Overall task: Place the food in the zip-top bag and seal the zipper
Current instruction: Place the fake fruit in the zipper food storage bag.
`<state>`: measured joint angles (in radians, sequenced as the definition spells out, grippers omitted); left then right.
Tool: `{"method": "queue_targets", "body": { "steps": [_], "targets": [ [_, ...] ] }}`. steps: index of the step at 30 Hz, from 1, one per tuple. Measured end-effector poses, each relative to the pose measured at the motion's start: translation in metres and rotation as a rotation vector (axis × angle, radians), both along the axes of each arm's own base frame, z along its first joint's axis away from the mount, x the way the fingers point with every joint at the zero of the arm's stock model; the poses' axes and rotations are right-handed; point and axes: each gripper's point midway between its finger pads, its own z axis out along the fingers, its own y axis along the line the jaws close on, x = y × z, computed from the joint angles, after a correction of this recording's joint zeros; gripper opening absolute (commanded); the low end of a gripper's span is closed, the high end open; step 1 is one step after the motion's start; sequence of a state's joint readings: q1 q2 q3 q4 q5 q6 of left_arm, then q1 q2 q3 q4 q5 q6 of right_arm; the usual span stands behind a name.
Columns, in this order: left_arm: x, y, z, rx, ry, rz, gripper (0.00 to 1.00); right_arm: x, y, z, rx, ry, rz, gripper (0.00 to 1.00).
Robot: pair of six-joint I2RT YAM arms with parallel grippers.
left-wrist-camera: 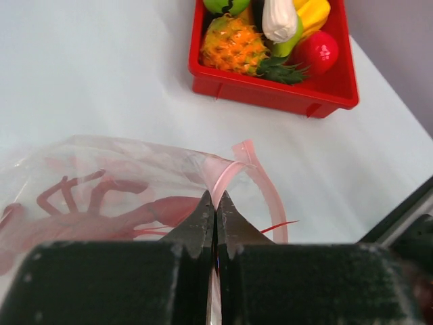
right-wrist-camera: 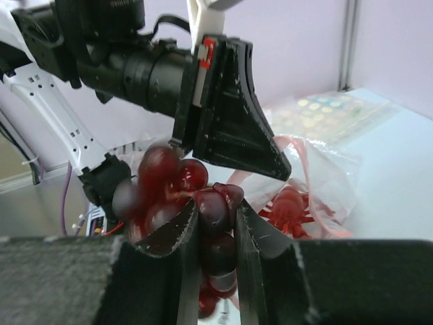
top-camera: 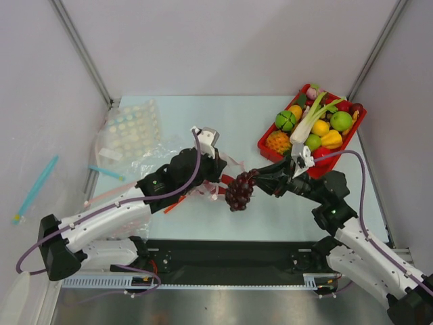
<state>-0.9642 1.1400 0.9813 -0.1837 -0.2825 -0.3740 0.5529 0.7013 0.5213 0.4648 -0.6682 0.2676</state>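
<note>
The clear zip-top bag [left-wrist-camera: 115, 159] lies on the table with the red crayfish [left-wrist-camera: 101, 203] inside it. My left gripper [left-wrist-camera: 214, 196] is shut on the bag's pale pink zipper strip [left-wrist-camera: 247, 157] and holds the mouth edge up; in the top view this gripper [top-camera: 220, 172] is at mid-table. My right gripper [right-wrist-camera: 215, 202] is shut on the dark purple grape bunch [right-wrist-camera: 166, 179]. It holds the bunch [top-camera: 239, 190] in the air just right of the bag mouth [top-camera: 233, 163]. A red ball-like fruit [left-wrist-camera: 316, 51] lies in the red tray.
A red tray [top-camera: 265, 147] with several toy foods stands at the back right. A clear bag printed with pastel dots [top-camera: 130, 130] lies at the back left. A blue strip [top-camera: 35, 185] lies off the table's left side. The two grippers are very close together.
</note>
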Motion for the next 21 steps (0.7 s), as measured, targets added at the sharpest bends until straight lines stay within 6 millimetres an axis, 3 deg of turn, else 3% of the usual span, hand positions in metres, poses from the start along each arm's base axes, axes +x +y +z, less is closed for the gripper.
{"method": "queue_targets", "body": {
  "steps": [10, 15, 21],
  "targets": [
    [-0.023, -0.006, 0.021, -0.098, 0.031, -0.100, 0.02, 0.012, 0.023, -0.039, -0.085, 0.099, 0.027, 0.04],
    [-0.030, -0.006, 0.031, -0.130, 0.027, -0.125, 0.02, 0.016, 0.028, -0.044, -0.103, 0.115, 0.019, 0.04],
    [-0.032, -0.016, 0.022, -0.120, 0.060, -0.161, 0.01, 0.013, 0.030, -0.044, -0.105, 0.117, 0.024, 0.04]
  ]
}}
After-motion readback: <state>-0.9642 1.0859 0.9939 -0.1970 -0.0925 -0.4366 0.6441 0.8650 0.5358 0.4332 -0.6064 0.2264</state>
